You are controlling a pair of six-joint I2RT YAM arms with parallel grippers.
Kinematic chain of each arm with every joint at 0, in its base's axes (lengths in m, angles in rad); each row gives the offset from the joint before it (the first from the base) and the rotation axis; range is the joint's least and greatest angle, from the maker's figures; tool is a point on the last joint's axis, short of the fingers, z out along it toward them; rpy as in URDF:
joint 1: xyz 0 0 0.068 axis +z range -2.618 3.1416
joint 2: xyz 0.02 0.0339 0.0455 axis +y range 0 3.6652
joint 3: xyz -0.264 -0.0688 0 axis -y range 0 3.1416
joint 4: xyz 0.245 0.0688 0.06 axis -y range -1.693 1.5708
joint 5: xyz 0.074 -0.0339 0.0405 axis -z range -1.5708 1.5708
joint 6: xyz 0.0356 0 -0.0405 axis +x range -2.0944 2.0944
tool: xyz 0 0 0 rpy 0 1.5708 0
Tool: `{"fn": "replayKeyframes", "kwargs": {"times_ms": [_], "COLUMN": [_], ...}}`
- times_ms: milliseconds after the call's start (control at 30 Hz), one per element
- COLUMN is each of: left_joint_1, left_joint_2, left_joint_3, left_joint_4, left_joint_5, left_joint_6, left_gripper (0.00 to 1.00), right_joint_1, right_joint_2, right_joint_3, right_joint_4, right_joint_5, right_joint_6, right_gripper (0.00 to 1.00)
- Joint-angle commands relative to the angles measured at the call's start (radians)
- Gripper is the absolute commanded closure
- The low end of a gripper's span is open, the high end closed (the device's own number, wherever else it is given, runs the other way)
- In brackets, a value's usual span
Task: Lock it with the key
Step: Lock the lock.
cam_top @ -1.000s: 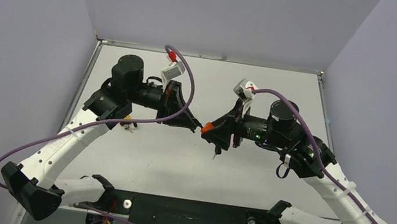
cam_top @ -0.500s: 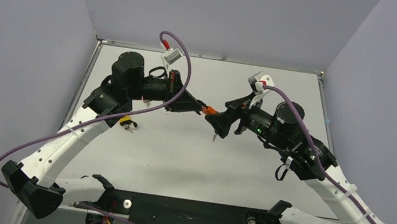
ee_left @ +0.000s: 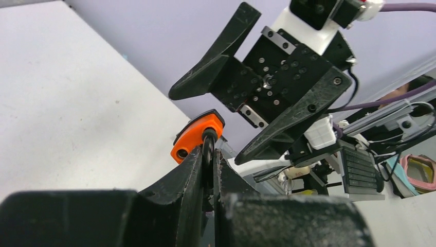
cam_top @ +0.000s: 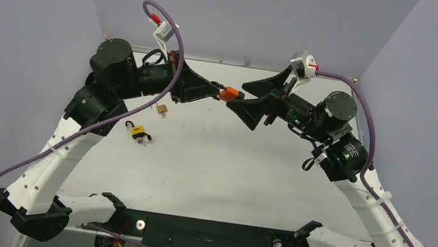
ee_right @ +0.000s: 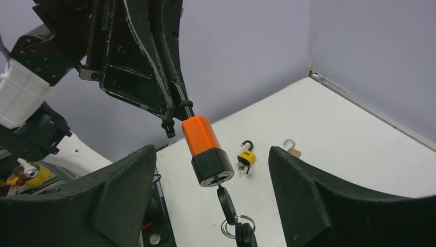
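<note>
Above the table (cam_top: 272, 189), toward 12 o'clock from its middle in the top view, my left gripper (cam_top: 216, 91) holds the orange padlock (cam_top: 229, 94) clear of the surface. Its fingers are pinched tight on the black shackle (ee_right: 181, 105), with the lock body sticking out past the tips toward my other arm. My right gripper (cam_top: 242, 98) faces it from 3 o'clock with its jaws spread wide. One finger stands on each side of the lock body, and neither touches it. From my right wrist, the lock hangs with its black end at 6 o'clock. The key (ee_right: 226, 200) juts out of that end, with a key ring (ee_right: 234, 226) dangling below it. I cannot tell whether the shackle is latched. On the table, a yellow padlock (cam_top: 137, 131) with its shackle open lies toward 9 o'clock. A small brass padlock (cam_top: 161, 109) sits near it toward 10 o'clock.
</note>
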Motion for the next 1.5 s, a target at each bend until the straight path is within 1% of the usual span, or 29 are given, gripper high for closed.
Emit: {"fn": "replayKeyframes", "kwargs": {"times_ms": [0, 133, 233, 300, 367, 467, 633, 733, 800, 900, 1133, 1333, 1433, 1467], "left_joint_1": [0.002, 0.003, 0.005, 0.007, 0.009, 0.010, 0.010, 0.011, 0.013, 0.019, 0.020, 0.020, 0.021, 0.020], "left_joint_2": [-0.012, -0.013, -0.017, -0.022, -0.023, -0.021, -0.016, -0.019, -0.020, -0.021, -0.021, -0.024, -0.023, -0.023], "left_joint_3": [0.110, 0.126, 0.131, 0.132, 0.132, 0.137, 0.143, 0.151, 0.155, 0.159, 0.164, 0.155, 0.153, 0.152], "left_joint_4": [0.039, 0.048, 0.048, 0.049, 0.053, 0.066, 0.071, 0.065, 0.059, 0.061, 0.066, 0.071, 0.072, 0.072], "left_joint_5": [-0.018, -0.022, -0.027, -0.031, -0.031, -0.024, -0.011, -0.009, -0.008, -0.003, 0.012, 0.011, 0.013, 0.014], "left_joint_6": [-0.077, -0.106, -0.109, -0.107, -0.109, -0.118, -0.126, -0.127, -0.124, -0.127, -0.131, -0.133, -0.133, -0.134], "left_gripper": [1.00, 1.00, 1.00, 1.00, 1.00, 1.00, 1.00, 1.00, 1.00, 1.00, 1.00, 1.00, 1.00, 1.00], "right_joint_1": [-0.007, -0.007, -0.002, 0.004, 0.012, 0.027, 0.029, 0.028, 0.029, 0.040, 0.043, 0.055, 0.059, 0.062], "right_joint_2": [0.034, 0.046, 0.044, 0.037, 0.029, 0.030, 0.040, 0.037, 0.041, 0.054, 0.058, 0.066, 0.069, 0.068], "right_joint_3": [0.098, 0.082, 0.060, 0.043, 0.030, 0.023, 0.057, 0.085, 0.096, 0.101, 0.086, 0.070, 0.061, 0.058], "right_joint_4": [0.145, 0.276, 0.367, 0.383, 0.386, 0.366, 0.270, 0.164, 0.124, 0.102, 0.117, 0.187, 0.210, 0.215], "right_joint_5": [-0.148, -0.200, -0.220, -0.219, -0.210, -0.194, -0.145, -0.089, -0.089, -0.086, -0.077, -0.096, -0.104, -0.103], "right_joint_6": [0.046, 0.145, 0.214, 0.227, 0.230, 0.218, 0.130, 0.035, 0.017, 0.005, 0.013, 0.057, 0.071, 0.073], "right_gripper": [0.26, 0.35, 0.47, 0.54, 0.56, 0.56, 0.55, 0.48, 0.45, 0.44, 0.44, 0.45, 0.53, 0.54]}}
